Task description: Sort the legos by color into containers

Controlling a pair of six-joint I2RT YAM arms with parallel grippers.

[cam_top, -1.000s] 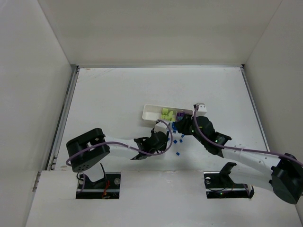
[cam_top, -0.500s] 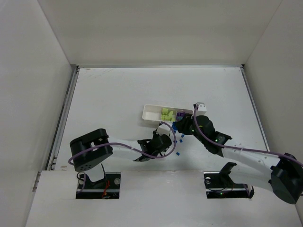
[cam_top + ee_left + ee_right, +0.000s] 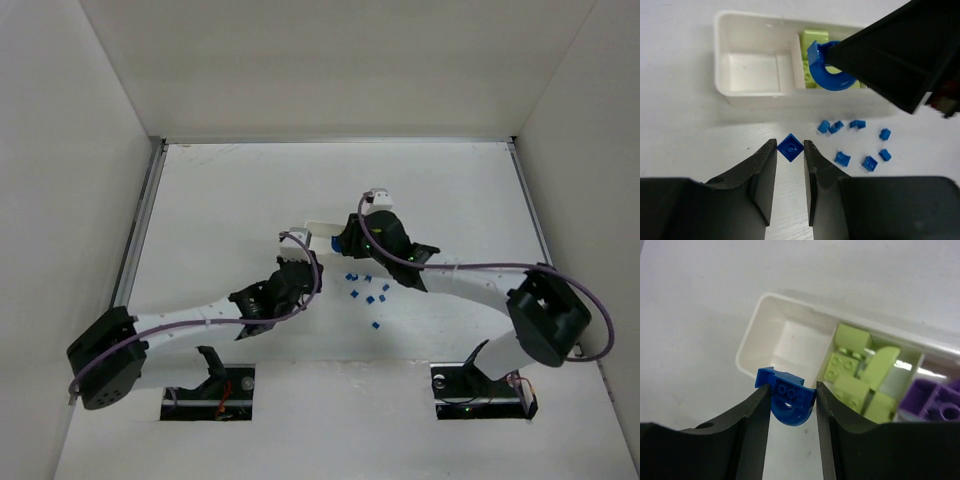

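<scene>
Right end effector [image 3: 790,397] hides tray [image 3: 318,225] (top view, mostly).

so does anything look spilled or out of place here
A handful of small blue cubes lie scattered on the table along the long side of the tray, whose end compartment is empty. Nothing looks damaged.
</scene>
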